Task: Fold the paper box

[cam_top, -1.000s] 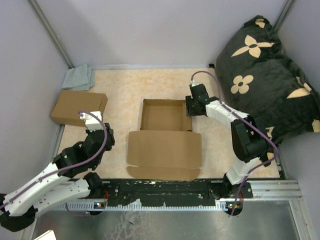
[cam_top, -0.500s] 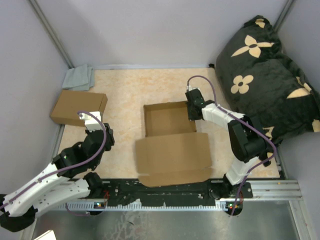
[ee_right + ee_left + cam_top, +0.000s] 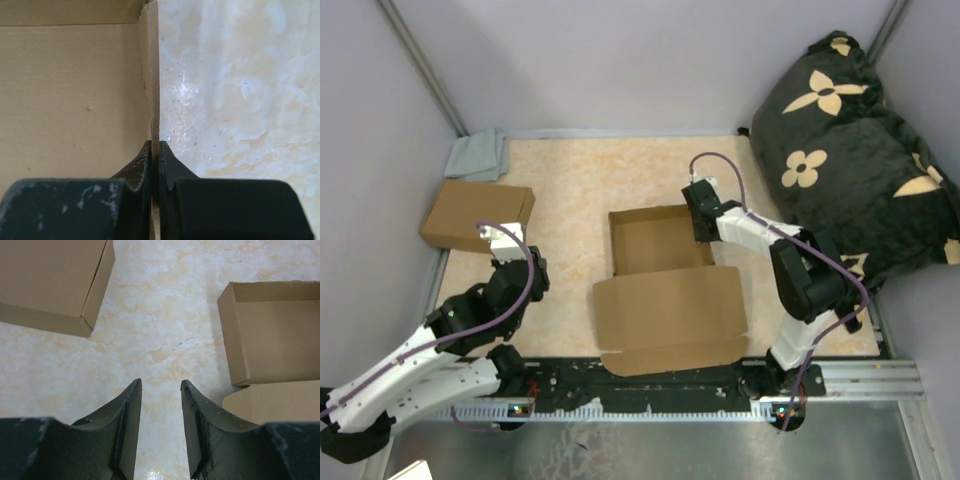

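Paper box [image 3: 665, 310] slid right, skewed; long axis near-far; R jaws pinch wall; L jaws spread

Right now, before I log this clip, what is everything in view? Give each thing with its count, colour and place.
paper box: one, brown, table centre, tray open, lid flap flat toward the arms
closed cardboard box: one, brown, left side of the table
cloth: one, grey-green, far left corner
cushion: one, black with beige flowers, far right side
table: one, beige marbled, under the boxes
left hand: one, black, open, over bare table between the two boxes
right hand: one, black, shut on the paper box's right wall
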